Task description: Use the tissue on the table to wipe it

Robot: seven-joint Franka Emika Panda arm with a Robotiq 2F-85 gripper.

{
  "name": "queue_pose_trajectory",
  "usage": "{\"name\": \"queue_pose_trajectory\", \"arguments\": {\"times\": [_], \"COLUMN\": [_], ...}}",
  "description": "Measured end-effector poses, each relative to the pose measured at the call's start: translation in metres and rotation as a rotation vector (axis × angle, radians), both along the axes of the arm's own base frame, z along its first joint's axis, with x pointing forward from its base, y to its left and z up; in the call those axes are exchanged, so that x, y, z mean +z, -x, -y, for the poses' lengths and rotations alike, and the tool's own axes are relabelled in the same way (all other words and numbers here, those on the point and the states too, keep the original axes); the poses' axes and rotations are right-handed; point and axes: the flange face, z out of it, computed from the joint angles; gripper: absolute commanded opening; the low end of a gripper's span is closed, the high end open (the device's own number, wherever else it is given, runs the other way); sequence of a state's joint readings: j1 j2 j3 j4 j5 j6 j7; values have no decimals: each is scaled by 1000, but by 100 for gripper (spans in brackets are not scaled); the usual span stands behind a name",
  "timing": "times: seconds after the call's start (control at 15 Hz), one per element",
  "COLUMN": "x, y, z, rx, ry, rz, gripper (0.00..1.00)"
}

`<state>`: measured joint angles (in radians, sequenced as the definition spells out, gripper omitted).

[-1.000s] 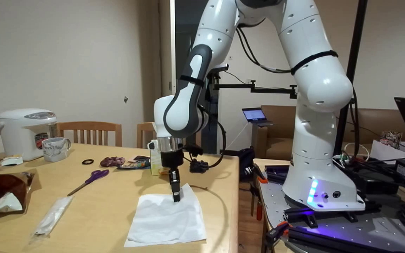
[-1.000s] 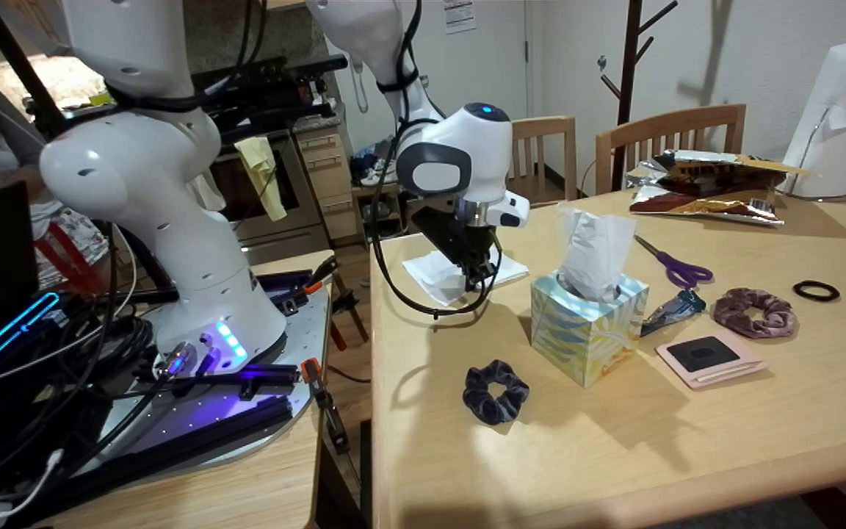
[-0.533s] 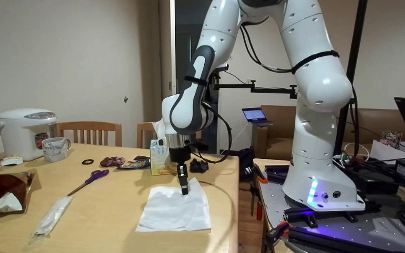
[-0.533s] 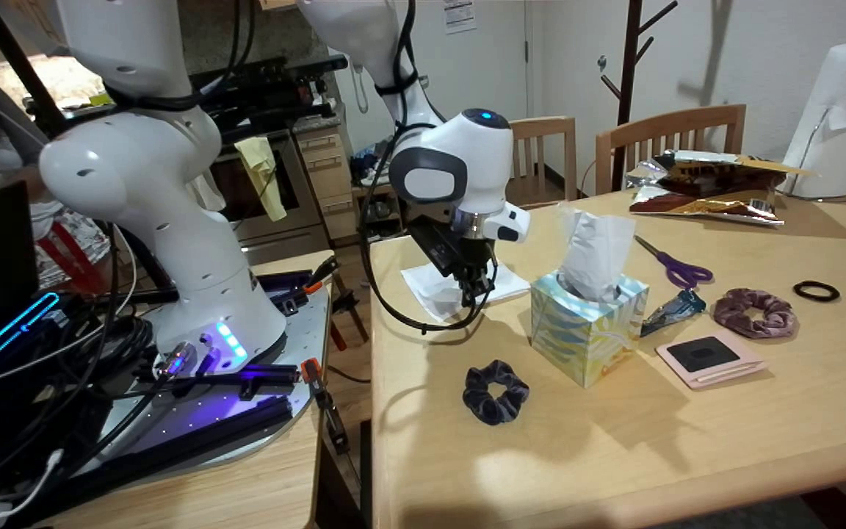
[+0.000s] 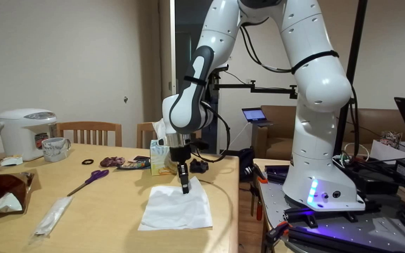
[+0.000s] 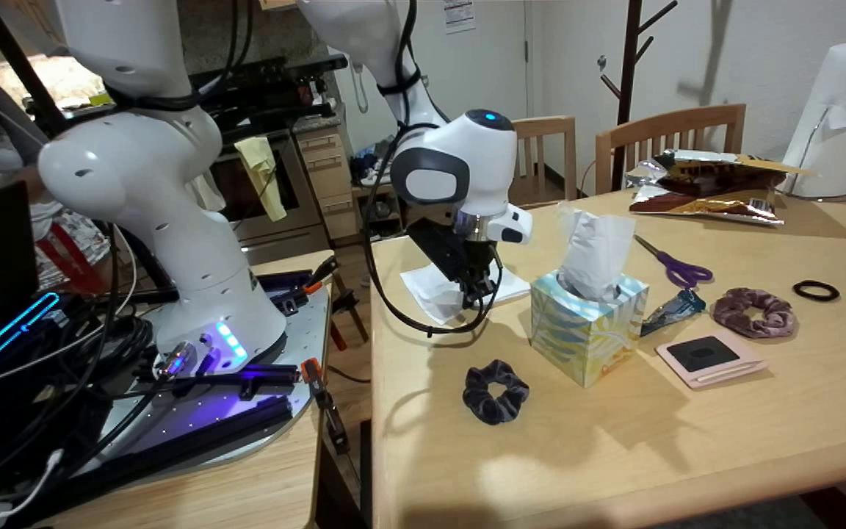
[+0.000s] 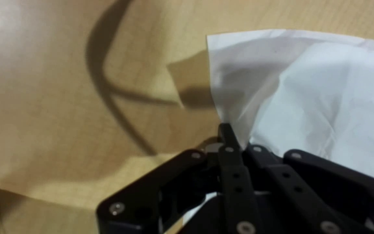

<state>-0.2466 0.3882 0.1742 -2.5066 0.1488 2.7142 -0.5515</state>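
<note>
Soft shadows, glare on table (image 6: 614,455)

Home: couch (image 5: 278,123), apparently an oven (image 6: 294,185).

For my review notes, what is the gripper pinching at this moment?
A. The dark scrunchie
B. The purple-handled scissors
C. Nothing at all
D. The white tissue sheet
D: in the wrist view, the gripper is shut on the tissue, whose folds draw together where it is pinched.

Beige wall (image 5: 83,63); brn sofa (image 5: 282,123) in bkgd; wd flr (image 5: 250,235); wht door (image 6: 482,81) bhnd wd chair (image 6: 551,126).
</note>
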Motion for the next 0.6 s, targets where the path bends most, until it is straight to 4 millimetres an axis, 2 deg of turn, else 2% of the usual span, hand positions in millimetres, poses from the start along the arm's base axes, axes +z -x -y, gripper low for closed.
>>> {"name": "queue_pose_trajectory", "arguments": {"times": [0.2,0.6], "x": [0,-1], "y": [-11,-30], "z": [-31,-111], "rx": [112,285], "ry": [-43,-116], "rz": [31,69], "gripper": [0,0]}}
